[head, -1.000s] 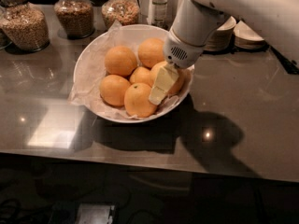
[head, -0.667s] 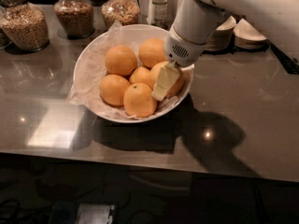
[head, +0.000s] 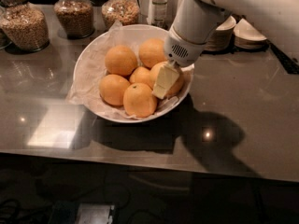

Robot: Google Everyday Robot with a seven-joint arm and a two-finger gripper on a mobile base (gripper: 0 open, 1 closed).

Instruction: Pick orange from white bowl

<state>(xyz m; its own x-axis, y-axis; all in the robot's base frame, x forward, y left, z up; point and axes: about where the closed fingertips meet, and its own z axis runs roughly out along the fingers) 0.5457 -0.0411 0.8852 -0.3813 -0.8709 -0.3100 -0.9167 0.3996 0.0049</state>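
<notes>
Where the white arm (head: 196,22) comes down from the upper right, its gripper (head: 166,81) is low inside the bowl (head: 122,119), at the right side. It lies against the orange (head: 180,84), which sits by the bowl's right wall and is mostly hidden behind it; only the orange's edges show on either side. Whether the claw is clenched on the orange or released, I cannot tell

Five other oranges (head: 120,59) fill the rest of the bowl, packed together and touching: two at the back, one small in the middle, one at the left, one at the front. Crinkled paper (head: 86,85) lines the bowl and spills over its left rim

The bowl stands on a dark glossy counter (head: 243,106). Behind it are three glass jars (head: 74,14) of grain in a row, with a bottle (head: 159,6) just beside the rightmost jar. Stacked plates (head: 223,31) sit behind the arm at the right. The arm's shadow falls on the counter to the right of the bowl
</notes>
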